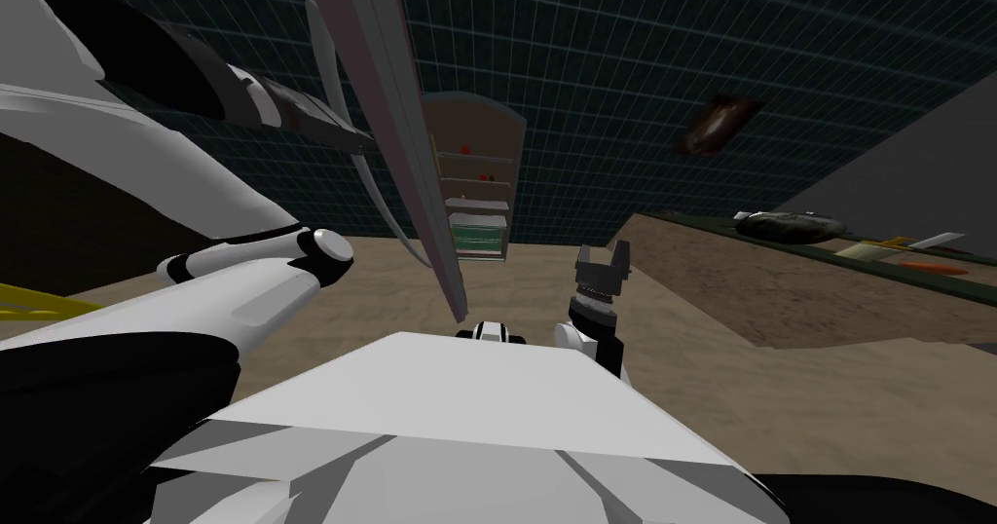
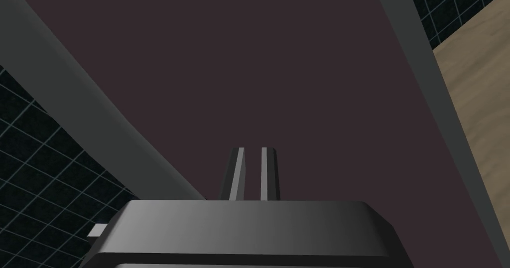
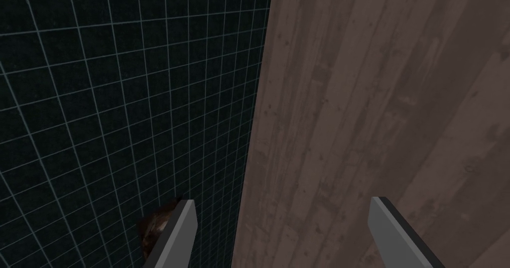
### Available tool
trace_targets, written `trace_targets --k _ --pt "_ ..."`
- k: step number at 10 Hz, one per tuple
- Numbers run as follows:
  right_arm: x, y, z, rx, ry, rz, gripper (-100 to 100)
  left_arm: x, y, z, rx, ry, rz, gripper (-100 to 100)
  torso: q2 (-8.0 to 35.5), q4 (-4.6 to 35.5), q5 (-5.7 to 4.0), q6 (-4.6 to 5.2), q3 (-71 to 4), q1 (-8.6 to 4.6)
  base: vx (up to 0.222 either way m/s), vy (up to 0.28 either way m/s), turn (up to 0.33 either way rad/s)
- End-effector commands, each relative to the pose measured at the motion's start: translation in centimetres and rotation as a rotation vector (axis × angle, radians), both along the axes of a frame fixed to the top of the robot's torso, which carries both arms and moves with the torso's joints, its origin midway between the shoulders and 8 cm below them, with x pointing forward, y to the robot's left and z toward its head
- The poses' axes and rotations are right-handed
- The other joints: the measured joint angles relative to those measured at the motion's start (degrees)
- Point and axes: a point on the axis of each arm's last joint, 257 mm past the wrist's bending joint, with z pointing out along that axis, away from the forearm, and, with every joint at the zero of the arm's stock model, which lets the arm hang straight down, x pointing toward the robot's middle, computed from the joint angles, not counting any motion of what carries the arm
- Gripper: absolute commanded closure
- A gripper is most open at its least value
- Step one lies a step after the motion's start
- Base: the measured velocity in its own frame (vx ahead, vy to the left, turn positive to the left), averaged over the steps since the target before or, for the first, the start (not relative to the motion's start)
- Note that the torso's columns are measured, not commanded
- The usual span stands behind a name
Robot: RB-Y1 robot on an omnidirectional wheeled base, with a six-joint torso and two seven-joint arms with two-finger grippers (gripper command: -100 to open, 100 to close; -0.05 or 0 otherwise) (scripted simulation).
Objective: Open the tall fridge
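Note:
The tall fridge's door stands swung out and shows edge-on as a long dark maroon slab. Behind it the fridge's inside is bared, with shelves and a few small items. A curved grey handle runs along the door's outer face. My left arm reaches from the left up to that handle, and its gripper sits at it. In the left wrist view the left gripper is slightly open with nothing between its fingers, facing the maroon door face; the grey handle bar passes beside it. My right gripper hangs open and empty, low in front of me.
A brown counter runs along the right, with a dark lumpy thing and flat items on its back ledge. A dark tiled wall carries a picture. Tan floor lies between me and the fridge.

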Motion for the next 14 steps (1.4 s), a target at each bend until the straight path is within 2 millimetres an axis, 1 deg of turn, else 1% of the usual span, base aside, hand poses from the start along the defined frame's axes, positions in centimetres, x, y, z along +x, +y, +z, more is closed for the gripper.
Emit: trace_targets --k 1,4,8,12,13,14 --pt "0.0 0.0 0.0 0.0 0.0 0.0 0 -1.0 0.8 2.9 -0.009 -0.04 0.023 -100 0.0 0.0 -0.06 0.06 -0.1 -0.08 -0.015 0.007 -0.007" --pt "0.0 0.0 0.0 0.0 0.0 0.0 0 -1.0 0.8 2.9 -0.009 -0.04 0.023 -100 0.0 0.1 -0.23 0.1 -0.1 -0.31 0.001 0.003 -0.005" --pt "0.0 0.0 0.0 0.0 0.0 0.0 0 -2.3 1.9 5.0 -0.026 -0.028 0.047 -100 0.1 0.0 -0.18 0.09 0.0 -0.26 0.007 0.01 -0.016" --pt "0.0 0.0 0.0 0.0 0.0 0.0 0 -2.3 1.9 5.0 -0.026 -0.028 0.047 -100 0.1 0.0 -0.16 0.08 0.0 -0.33 0.001 0.002 -0.001" --pt "0.0 0.0 0.0 0.0 0.0 0.0 0 -2.9 2.3 5.7 -0.033 -0.024 0.056 -100 0.1 0.0 -0.13 0.08 0.1 -0.33 0.0 0.001 -0.026" --pt "0.0 0.0 0.0 0.0 0.0 0.0 0 -3.1 2.4 5.9 -0.036 -0.022 0.06 -100 0.1 0.0 -0.16 0.06 0.1 -0.31 0.009 0.003 -0.01"
